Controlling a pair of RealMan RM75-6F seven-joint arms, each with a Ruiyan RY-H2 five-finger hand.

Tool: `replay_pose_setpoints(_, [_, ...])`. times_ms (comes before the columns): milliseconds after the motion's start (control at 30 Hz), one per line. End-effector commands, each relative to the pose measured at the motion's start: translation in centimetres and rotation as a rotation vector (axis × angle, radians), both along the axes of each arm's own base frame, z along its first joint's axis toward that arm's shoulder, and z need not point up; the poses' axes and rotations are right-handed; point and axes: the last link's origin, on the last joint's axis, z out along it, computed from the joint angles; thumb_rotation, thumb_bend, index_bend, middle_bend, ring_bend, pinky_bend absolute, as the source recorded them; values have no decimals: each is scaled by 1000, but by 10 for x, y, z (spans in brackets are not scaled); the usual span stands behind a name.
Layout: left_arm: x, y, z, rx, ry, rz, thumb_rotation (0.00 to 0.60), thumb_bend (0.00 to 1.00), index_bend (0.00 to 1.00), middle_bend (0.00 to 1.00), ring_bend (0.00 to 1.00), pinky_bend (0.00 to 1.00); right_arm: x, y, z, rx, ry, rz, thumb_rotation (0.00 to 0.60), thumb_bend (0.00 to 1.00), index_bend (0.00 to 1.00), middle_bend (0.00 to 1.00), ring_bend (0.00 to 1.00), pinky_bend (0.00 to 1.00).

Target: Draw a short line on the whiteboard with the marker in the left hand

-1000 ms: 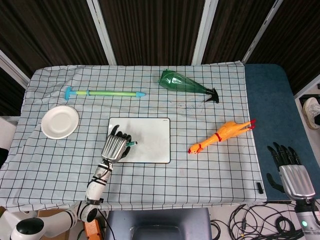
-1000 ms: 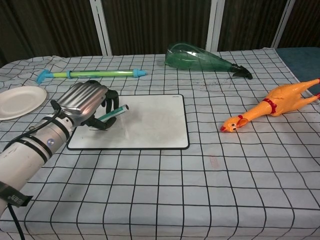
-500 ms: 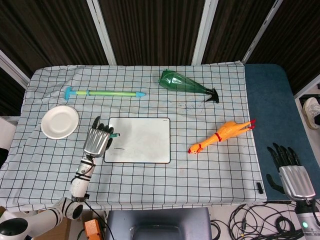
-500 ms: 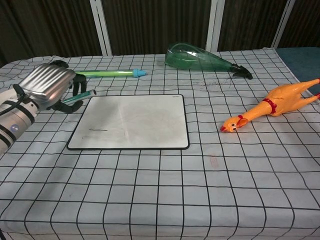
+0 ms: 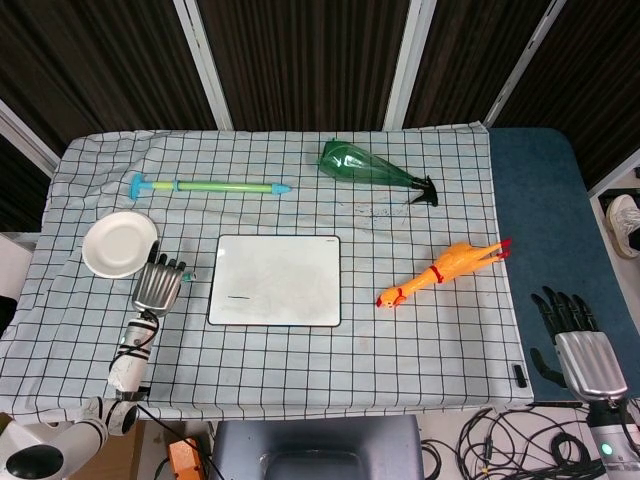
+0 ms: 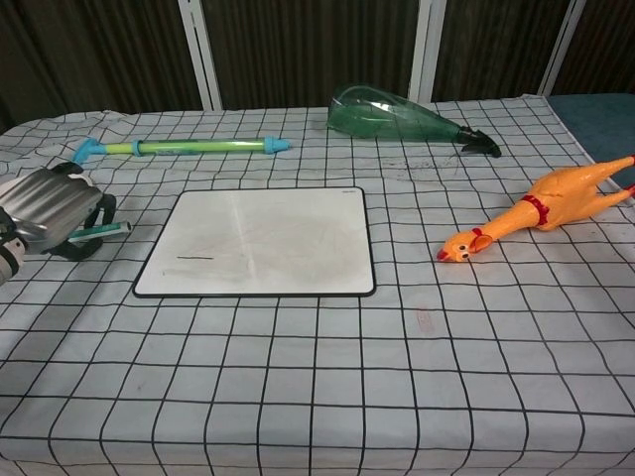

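Already a short dark line (image 6: 193, 259) marks the whiteboard (image 6: 268, 238) near its left edge, so with your left hand (image 6: 45, 210) curled around the marker (image 6: 99, 231) just left of that board, only parking remains, I judge.

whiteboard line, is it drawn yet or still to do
Done, it seems: a short dark line sits near the lower left of the whiteboard. The left hand holds the marker off the board, beside its left edge. Nothing left to draw; the right hand is idle off the table.
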Motion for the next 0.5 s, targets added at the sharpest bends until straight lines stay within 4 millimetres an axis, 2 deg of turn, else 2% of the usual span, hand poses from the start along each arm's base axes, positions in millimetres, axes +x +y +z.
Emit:
replay_pose_setpoints(33, [-1,-1,0,-9,-1,11,600,388,361,433,272,85,0,0,0,0,-1,1,600,328,0,0,0,23])
replay_pose_setpoints(167, [3,-4,4,10,2,-4,600,370,283,384,236,78,0,0,0,3,-1,2,600,328,0,0,0,23])
replay_pose_setpoints(333, [7,-15,16,26,-46,-23,600,369,278,364,226,80,0,0,1,2,-4,2,600,328,0,0,0,23])
replay_pose_setpoints(433, [11,-47,42,53,-157,-67,600,370,258,327,208,101,0,1,2,-2,-9,1,600,328,0,0,0,23])
replay_pose_setpoints(500, [9,-80,63,44,-243,-63,600,371,222,260,158,108,-1,1,4,-7,-12,-1,600,328,0,0,0,23])
